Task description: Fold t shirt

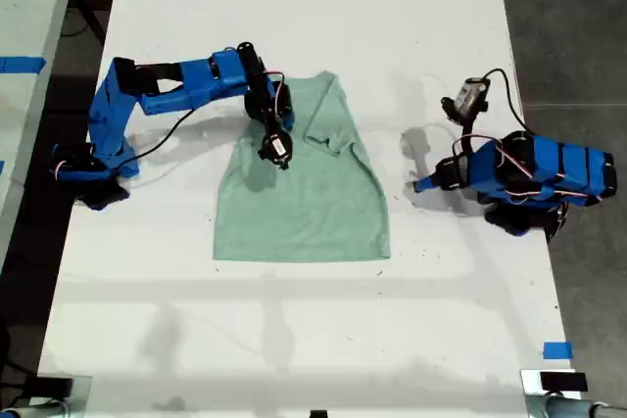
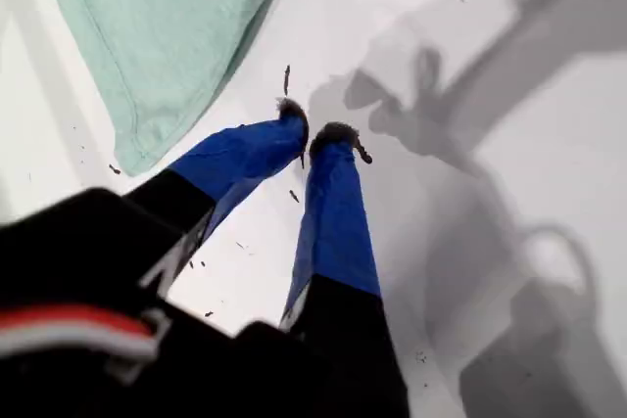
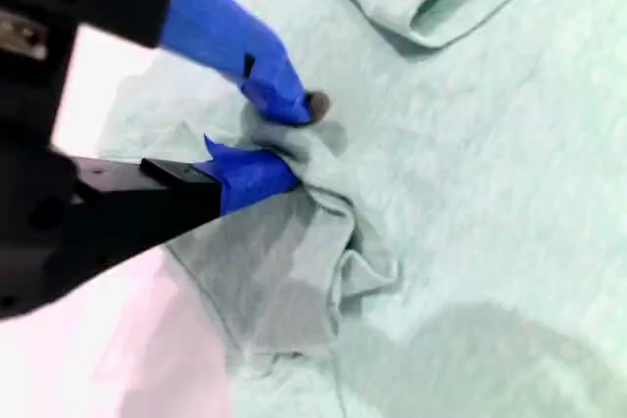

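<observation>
On white table [image 1: 294,340] | my second gripper [image 3: 279,139] pinching t shirt [image 1: 313,193] | my first gripper [image 2: 313,139] fingers pressed together | no readable writing

A big white table [image 1: 313,320] has blue tape [image 1: 556,349] near its corner at the exterior view's lower right.

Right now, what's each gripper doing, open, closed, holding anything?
My first gripper: shut, holding nothing, over bare table beside the t shirt.
My second gripper: shut on a pinched bunch of the t shirt.
</observation>
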Tool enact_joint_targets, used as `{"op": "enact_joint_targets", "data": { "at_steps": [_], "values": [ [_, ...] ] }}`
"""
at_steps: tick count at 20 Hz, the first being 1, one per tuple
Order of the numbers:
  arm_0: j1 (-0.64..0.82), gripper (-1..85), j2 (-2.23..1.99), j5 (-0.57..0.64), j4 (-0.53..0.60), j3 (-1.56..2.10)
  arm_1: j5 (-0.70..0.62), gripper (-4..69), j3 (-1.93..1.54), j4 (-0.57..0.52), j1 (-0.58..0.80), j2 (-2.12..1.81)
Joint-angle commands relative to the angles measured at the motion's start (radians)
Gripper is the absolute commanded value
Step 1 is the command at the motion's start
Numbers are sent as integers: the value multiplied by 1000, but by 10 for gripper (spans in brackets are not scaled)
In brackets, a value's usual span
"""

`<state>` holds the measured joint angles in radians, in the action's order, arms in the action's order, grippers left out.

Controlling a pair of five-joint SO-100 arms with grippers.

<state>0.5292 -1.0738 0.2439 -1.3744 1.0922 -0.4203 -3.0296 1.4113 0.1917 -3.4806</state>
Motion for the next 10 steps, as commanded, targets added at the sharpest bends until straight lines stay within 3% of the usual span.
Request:
{"op": "enact_joint_targets", "data": {
  "at_steps": [1, 8, 10],
  "values": [
    [-28, 170, -31, -15, 18, -75, -14, 49, -54, -20, 9, -17],
    [11, 175, -376, 6, -262, -49, -15, 51, -54, -20, 14, -17],
    [28, 172, -586, 3, -262, 84, -15, 51, -54, -20, 15, -17]
  ]
}}
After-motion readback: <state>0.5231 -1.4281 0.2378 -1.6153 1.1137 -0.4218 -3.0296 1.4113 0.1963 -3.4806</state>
